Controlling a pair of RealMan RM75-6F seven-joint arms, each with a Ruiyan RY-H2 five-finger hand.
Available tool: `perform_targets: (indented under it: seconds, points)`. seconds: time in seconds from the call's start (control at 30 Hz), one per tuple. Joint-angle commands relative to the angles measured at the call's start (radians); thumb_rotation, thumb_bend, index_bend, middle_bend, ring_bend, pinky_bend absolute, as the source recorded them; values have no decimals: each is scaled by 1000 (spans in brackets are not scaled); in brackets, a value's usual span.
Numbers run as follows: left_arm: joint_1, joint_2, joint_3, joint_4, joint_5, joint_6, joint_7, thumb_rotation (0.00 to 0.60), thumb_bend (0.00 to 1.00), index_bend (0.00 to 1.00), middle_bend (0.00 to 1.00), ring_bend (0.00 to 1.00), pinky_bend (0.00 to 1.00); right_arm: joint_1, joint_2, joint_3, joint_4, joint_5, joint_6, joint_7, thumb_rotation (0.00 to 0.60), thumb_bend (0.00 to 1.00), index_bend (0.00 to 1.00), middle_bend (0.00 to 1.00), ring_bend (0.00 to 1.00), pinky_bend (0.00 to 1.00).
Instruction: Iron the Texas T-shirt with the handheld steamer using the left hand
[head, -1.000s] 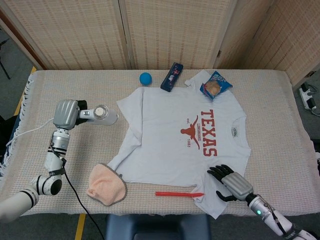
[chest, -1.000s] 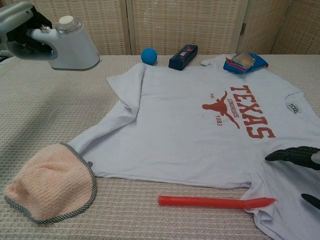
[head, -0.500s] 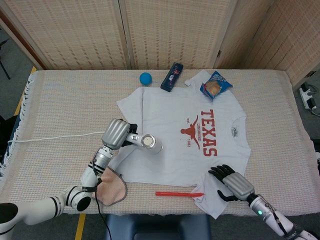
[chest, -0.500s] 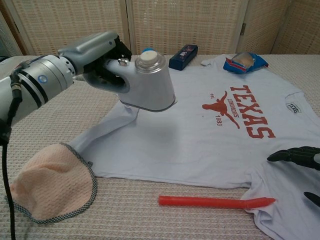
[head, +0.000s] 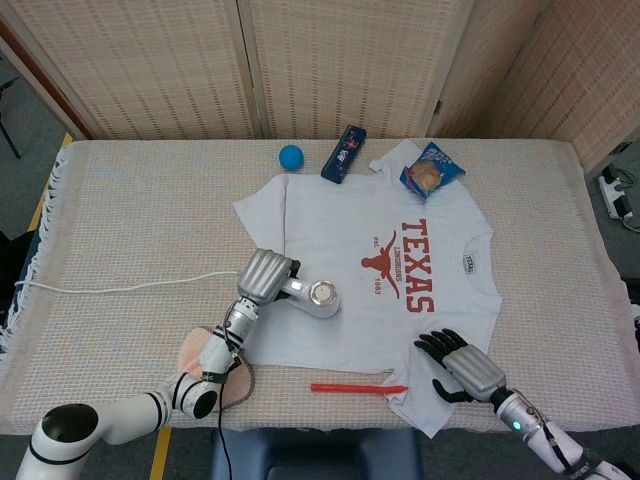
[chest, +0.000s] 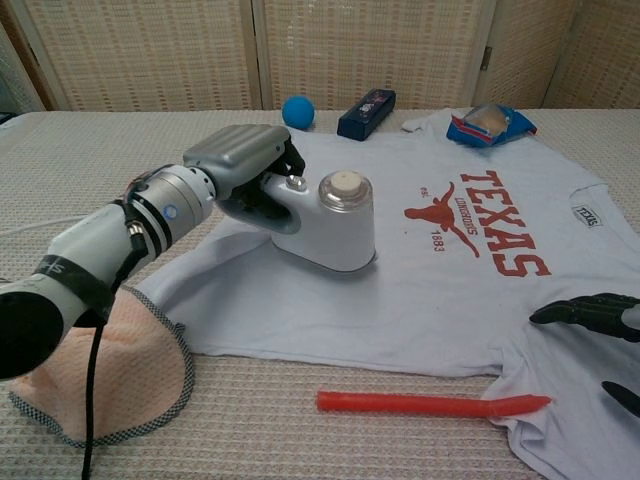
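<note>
A white T-shirt (head: 340, 240) (chest: 430, 290) with a red TEXAS longhorn print lies flat across the table. My left hand (head: 268, 276) (chest: 240, 170) grips the handle of the white handheld steamer (head: 318, 297) (chest: 335, 225). The steamer's base sits on the shirt's lower left part, left of the longhorn print. My right hand (head: 465, 367) (chest: 595, 320) rests open, fingers spread, on the shirt's near right corner, holding nothing.
A red stick (head: 358, 387) (chest: 430, 403) lies at the shirt's near hem. A peach cloth (head: 215, 365) (chest: 95, 365) sits partly under my left arm. A blue ball (head: 290, 155), a dark box (head: 343, 152) and a snack bag (head: 432, 172) line the far side. The steamer's cord (head: 120, 288) trails left.
My left hand carried the steamer from the table's left side rightward over the shirt and lowered it onto the fabric. The right hand stayed still.
</note>
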Motion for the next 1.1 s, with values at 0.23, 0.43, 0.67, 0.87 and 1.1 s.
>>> perform_targets:
  seconds: [0.23,0.43,0.67,0.87,1.1]
  points:
    - [-23,-75,3,215,-5,-16,-11,600,338,909,983,833,684,-1,1,-2,-15,3,2,-16,403,576,0,35,0,0]
    - [-2,-62,36,353,39,7,-81,600,340,906,979,830,684,-2,8,-3,-23,9,4,-25,400,579,0,34,0,0]
    - [32,-32,29,470,22,-15,-157,600,340,901,972,825,684,-1,8,-1,-28,11,5,-29,403,583,0,35,0,0]
    - [63,-15,20,567,-1,-51,-206,600,340,898,969,821,684,-2,14,-1,-33,12,11,-30,401,584,0,35,0,0]
    - [89,24,-11,589,-22,-30,-310,600,340,895,965,816,684,-6,18,-3,-39,9,19,-32,403,585,0,34,0,0]
